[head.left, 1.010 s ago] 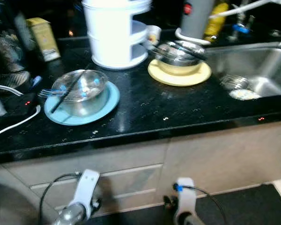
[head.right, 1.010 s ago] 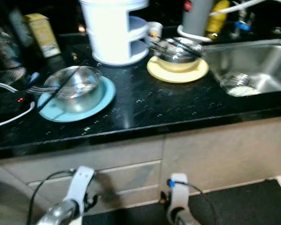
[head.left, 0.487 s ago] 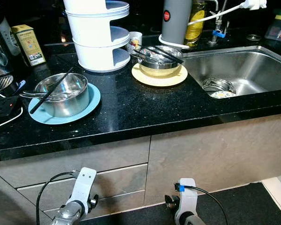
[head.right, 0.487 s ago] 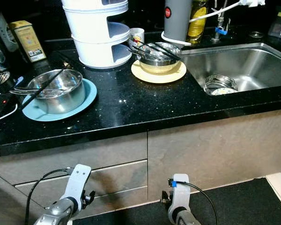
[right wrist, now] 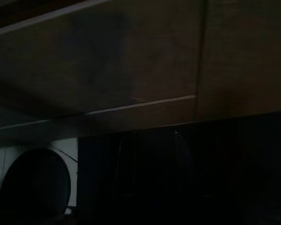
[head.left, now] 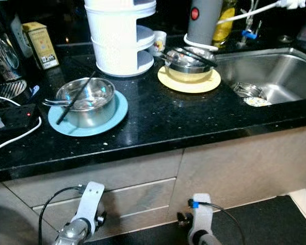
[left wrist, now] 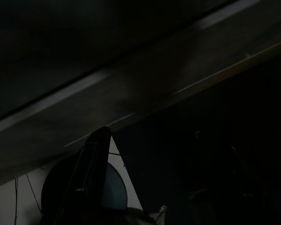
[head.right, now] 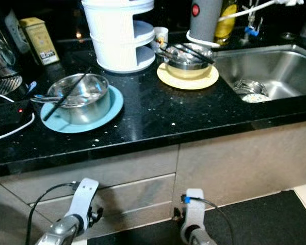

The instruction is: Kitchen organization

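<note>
The black surface [head.left: 158, 120] runs wide before the robot, with the steel sink [head.left: 288, 71] at far right; nothing looks tidied yet, I'd judge. A white tiered rack [head.left: 121, 35] stands far centre; near left, a steel bowl [head.left: 86, 99] with chopsticks and a fork sits on a blue plate [head.left: 115, 112]; right of the rack, a second bowl [head.left: 187, 60] rests on a yellow plate [head.left: 189, 82]. Both arms hang low by the cabinets; whether the left hand [left wrist: 91, 178] or right hand is spread or pressed together, I cannot tell.

Blue plate [head.left: 117, 109] — yellow plate [head.left: 166, 81] — black speckled counter [head.left: 158, 120]
</note>
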Controlling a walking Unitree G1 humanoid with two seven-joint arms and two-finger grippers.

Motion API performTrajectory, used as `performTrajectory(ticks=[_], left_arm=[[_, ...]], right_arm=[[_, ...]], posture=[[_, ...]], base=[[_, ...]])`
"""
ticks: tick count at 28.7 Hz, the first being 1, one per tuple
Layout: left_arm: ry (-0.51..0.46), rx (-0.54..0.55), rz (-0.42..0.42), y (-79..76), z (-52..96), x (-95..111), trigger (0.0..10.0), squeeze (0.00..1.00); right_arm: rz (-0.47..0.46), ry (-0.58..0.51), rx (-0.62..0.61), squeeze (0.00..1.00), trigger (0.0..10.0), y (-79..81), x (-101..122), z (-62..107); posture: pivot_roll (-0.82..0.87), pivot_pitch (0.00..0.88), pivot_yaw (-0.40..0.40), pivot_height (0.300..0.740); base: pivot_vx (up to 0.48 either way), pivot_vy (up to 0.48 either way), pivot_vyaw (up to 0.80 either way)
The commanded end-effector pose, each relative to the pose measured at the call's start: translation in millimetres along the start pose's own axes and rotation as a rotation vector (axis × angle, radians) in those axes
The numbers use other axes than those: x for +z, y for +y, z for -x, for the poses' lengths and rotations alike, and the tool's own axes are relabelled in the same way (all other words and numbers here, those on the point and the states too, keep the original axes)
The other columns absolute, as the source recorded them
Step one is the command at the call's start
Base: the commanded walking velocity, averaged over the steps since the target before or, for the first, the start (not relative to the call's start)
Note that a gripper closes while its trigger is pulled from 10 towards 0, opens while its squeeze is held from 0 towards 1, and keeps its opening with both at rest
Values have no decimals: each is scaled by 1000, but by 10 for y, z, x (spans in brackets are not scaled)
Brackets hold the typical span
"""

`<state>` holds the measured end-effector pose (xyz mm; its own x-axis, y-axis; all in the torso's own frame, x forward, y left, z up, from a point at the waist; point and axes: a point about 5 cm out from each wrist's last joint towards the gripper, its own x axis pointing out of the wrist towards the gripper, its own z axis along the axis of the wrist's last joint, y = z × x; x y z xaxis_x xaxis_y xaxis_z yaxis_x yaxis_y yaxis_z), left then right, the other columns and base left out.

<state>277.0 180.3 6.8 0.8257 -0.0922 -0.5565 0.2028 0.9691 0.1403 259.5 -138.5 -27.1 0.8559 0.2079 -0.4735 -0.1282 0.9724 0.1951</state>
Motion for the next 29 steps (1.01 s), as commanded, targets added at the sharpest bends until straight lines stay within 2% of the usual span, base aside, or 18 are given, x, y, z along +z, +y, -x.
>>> performTrajectory(ticks=[1, 6, 7, 8, 11, 12, 13, 14, 15, 18, 20, 21, 23, 24, 25, 26, 27, 29], left_arm=[[11, -23, -46, -2, 30, -33, 10000, 0], [-41, -51, -111, 12, 81, 57, 10000, 0], [-80, -68, -129, 11, 118, 112, 10000, 0], [-171, -100, -119, 10, 226, 218, 10000, 0], [-226, -122, -107, 12, 310, 270, 10000, 0], [-263, -141, -107, 22, 395, 292, 10000, 0], [-363, -176, -95, 64, 652, 349, 10000, 0], [-363, -176, -95, 64, 652, 349, 10000, 0], [-417, -193, -97, 91, 826, 371, 10000, 0], [-472, -209, -115, 105, 1032, 391, 10000, 0], [-540, -166, -124, 137, 1216, 439, 10000, 0], [-596, -120, -104, 163, 1353, 479, 10000, 0], [-632, -74, -110, 190, 1443, 507, 10000, 0], [-632, -74, -110, 190, 1443, 507, 10000, 0], [-649, -45, -87, 205, 1500, 513, 10000, 0], [-681, 46, -54, 230, 1678, 509, 10000, 0], [-691, 93, -45, 243, 1756, 506, 10000, 0], [-691, 93, -45, 243, 1756, 506, 10000, 0]], right_arm=[[-3, 22, -19, 0, 10000, -63, -62, 37], [-2, 17, -17, 0, 10000, -70, -49, 36], [-2, 14, -15, 0, 10000, -73, -44, 36], [-2, 10, -13, 0, 10000, -87, -42, 42], [-2, 9, -13, 0, 10000, -97, -42, 47], [-2, 8, -12, 0, 10000, -105, -46, 52], [-1, 7, -11, 0, 10000, -132, -56, 69], [-1, 7, -11, 0, 10000, -132, -56, 69], [1, 7, -7, 0, 10000, -145, -61, 78], [6, 5, 5, 0, 10000, -147, -63, 86], [22, -1, 34, 0, 10000, -125, -60, 90], [36, -6, 57, 0, 10000, -103, -56, 91], [40, -9, 66, 0, 10000, -92, -55, 92], [40, -9, 66, 0, 10000, -92, -55, 92], [39, -9, 67, 0, 10000, -88, -56, 92], [39, -5, 71, 0, 10000, -80, -66, 93], [39, -4, 73, 0, 10000, -77, -69, 93], [39, -4, 73, 0, 10000, -77, -69, 93]], posture=[[-65, 161, 7, 740], [-65, 161, 7, 740], [-65, 161, 7, 740], [-64, 156, 6, 740], [-64, 156, 6, 740], [-65, 155, 4, 740], [-57, 157, 2, 740], [-57, 157, 2, 740], [-52, 157, -1, 740], [-48, 157, -3, 740], [-42, 154, -3, 740], [-37, 150, -2, 740], [-37, 150, -2, 740], [-37, 150, -2, 740], [-32, 147, -2, 740], [-30, 146, -4, 740], [-30, 146, -4, 740], [-30, 146, -4, 740]], base=[[0, 0, 0], [0, 0, 0], [0, 0, 0], [0, 0, 0], [0, 0, 0], [0, 0, 0], [0, 0, 0], [0, 0, 0], [0, 0, 0], [0, 0, 0], [0, 0, 0], [0, 0, 0], [0, 0, 0], [0, 0, 0], [0, 0, 0], [0, 0, 0], [0, 0, 0], [0, 0, 0]])
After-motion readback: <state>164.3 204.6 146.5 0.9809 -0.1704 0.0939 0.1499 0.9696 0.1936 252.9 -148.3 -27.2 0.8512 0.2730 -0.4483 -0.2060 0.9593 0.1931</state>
